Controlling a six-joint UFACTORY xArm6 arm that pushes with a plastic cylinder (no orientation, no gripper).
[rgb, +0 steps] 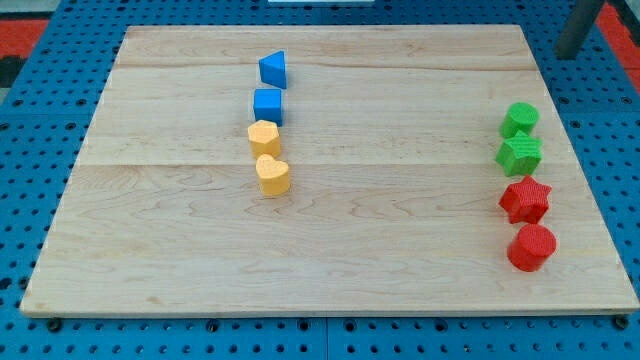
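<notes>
My tip (567, 55) shows at the view's top right, a dark rod ending just beyond the wooden board's right corner and touching no block. The block nearest to it is a rounded green block (519, 119), below it and a little left. Beneath that one, down the right side, sit a green star-like block (520, 154), a red star (525, 200) and a red cylinder (531, 246). Left of centre runs a second column: a blue triangle (272, 69), a blue cube (268, 105), a yellow hexagon-like block (264, 137) and a yellow heart (272, 175).
The wooden board (400, 260) lies on a blue perforated table (30, 150) that shows on all sides. A red patch (20, 30) sits at the view's top left corner.
</notes>
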